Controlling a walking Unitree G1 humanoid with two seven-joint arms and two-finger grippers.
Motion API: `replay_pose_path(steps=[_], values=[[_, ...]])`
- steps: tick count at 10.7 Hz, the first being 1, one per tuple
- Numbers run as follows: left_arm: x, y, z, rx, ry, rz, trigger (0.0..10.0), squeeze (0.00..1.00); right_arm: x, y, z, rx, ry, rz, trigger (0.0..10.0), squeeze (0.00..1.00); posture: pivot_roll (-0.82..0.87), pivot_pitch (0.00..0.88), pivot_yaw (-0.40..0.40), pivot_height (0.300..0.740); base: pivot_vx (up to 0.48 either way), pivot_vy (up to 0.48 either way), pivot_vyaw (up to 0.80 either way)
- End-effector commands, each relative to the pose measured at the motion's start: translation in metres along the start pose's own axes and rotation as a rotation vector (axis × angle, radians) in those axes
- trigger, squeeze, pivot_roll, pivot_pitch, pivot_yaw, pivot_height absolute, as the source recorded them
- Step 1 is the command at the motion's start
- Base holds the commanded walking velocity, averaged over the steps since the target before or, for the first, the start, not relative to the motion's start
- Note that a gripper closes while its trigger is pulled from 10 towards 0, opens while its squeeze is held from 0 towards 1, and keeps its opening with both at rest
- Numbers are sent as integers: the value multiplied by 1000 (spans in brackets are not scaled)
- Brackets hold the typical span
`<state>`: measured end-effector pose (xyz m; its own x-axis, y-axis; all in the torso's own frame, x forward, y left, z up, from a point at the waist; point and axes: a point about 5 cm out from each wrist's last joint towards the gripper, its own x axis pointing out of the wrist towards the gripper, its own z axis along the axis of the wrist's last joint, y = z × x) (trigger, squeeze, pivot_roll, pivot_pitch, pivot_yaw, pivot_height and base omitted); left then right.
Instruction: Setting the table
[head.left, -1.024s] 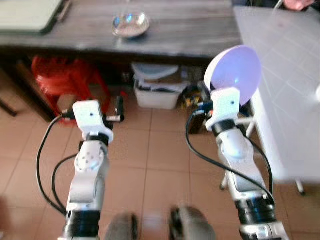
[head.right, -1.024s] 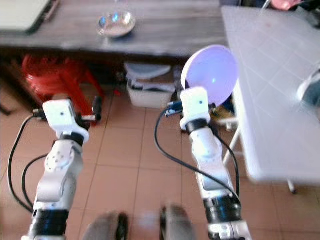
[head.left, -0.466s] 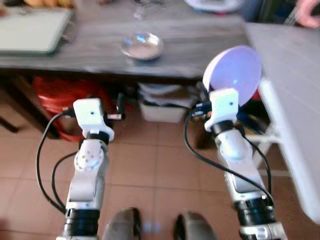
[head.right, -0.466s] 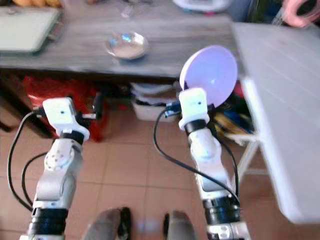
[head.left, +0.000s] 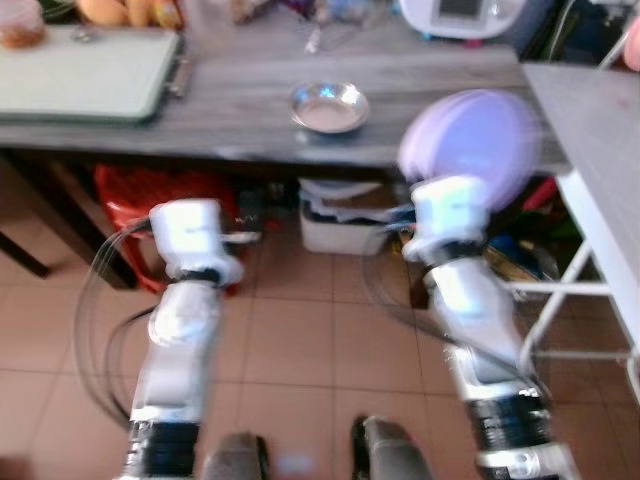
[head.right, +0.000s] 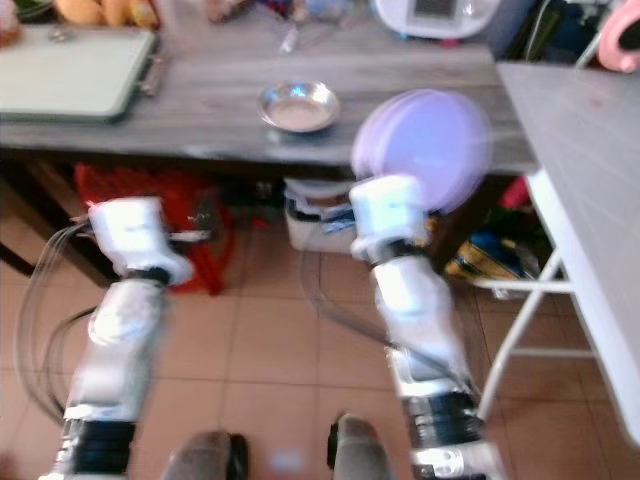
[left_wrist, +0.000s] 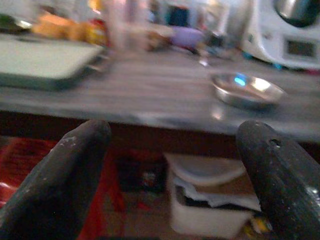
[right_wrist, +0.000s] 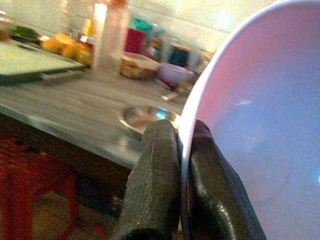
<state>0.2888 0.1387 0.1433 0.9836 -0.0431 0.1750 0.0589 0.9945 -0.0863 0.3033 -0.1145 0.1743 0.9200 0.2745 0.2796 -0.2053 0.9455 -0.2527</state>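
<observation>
Right gripper (right_wrist: 182, 165): fingers clamped on the rim of the lavender bowl (head.left: 470, 145), held upright above the floor.
Left gripper (left_wrist: 170, 170): fingers spread wide, holding nothing.
Metal bowl (head.left: 328, 106): on the grey wooden counter (head.left: 230, 100), ahead.
White table (head.left: 600, 130): robot's right.

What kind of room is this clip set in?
Probably a home kitchen or dining area: a long wooden counter bears a steel bowl, a white appliance and fruit, with a tiled floor below.

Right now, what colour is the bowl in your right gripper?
Pale lilac bowl, pinched at its rim by the right gripper; clearest in the right wrist view.
</observation>
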Motion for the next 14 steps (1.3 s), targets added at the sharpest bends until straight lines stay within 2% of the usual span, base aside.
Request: replay_pose_path(steps=[1,9,12,14], values=[[2,-11,2,-9,-12,-32,10000,0,0,-11,3,-12,-11,-27,10000,0,-33,172,-1,740,386,281,0],[1,-14,4,13,-23,-53,10000,0,0,-10,0,-4,-1,-34,10000,0,-30,170,7,740,464,32,0],[-1,-13,3,15,-23,-50,10000,0,6,-17,-2,-33,21,-23,10000,0,-29,170,7,740,89,0,0],[-9,-7,1,22,-8,-36,10000,0,22,-29,-2,-40,40,5,10000,0,-17,175,9,740,0,0,0]])
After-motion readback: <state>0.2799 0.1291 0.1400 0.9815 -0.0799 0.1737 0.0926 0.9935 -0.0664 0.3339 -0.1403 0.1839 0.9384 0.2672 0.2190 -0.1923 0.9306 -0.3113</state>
